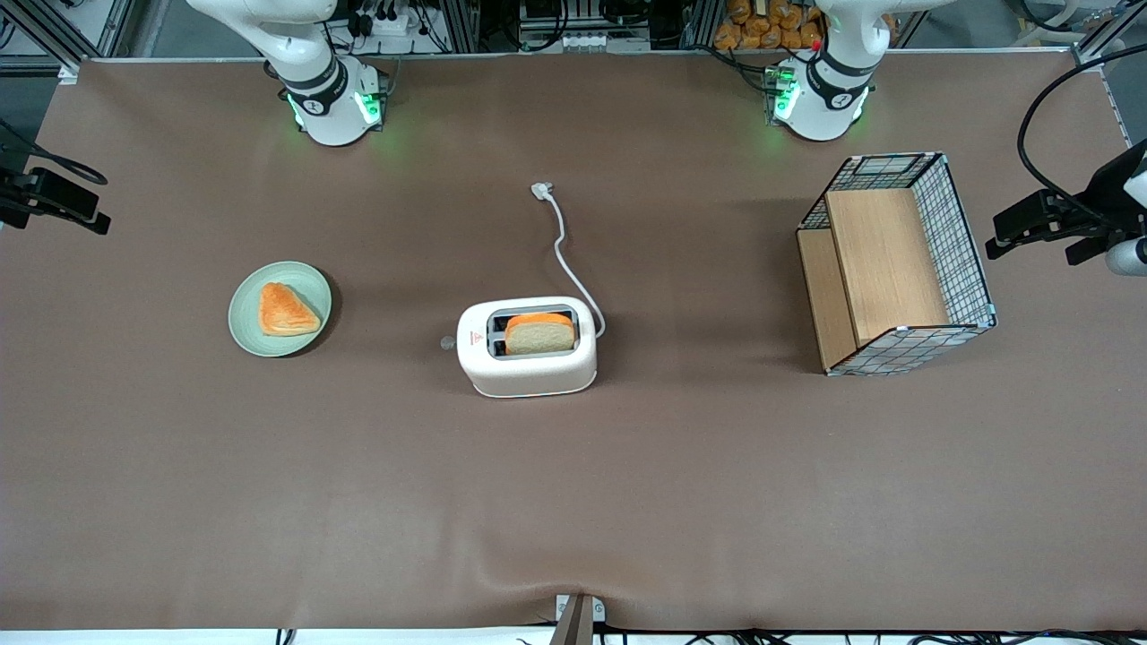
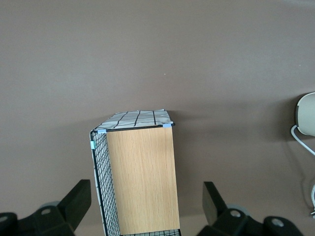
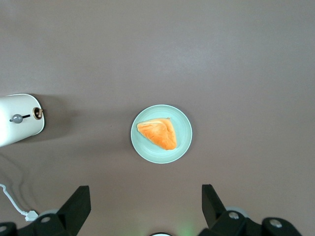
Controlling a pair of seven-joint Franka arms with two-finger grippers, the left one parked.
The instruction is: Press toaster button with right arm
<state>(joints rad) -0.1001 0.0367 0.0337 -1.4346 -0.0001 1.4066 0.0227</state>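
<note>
The toaster stands near the middle of the brown counter, with a slice of bread upright in one of its slots and its white cord trailing away from the front camera to a plug lying flat. The button is a small grey knob sticking out of the toaster's narrow end face, the end that faces the working arm's side of the counter; in the right wrist view the same knob shows on that end face, just beside a small round dial. A pale green plate with a triangular piece of toast sits well apart from the toaster, toward the working arm's end. The right arm rises from its base at the counter's edge farthest from the front camera. Its jaws hang high above the plate, open wide, holding nothing, well apart from the button. A wire-and-wood basket lies on its side toward the parked arm's end.
</note>
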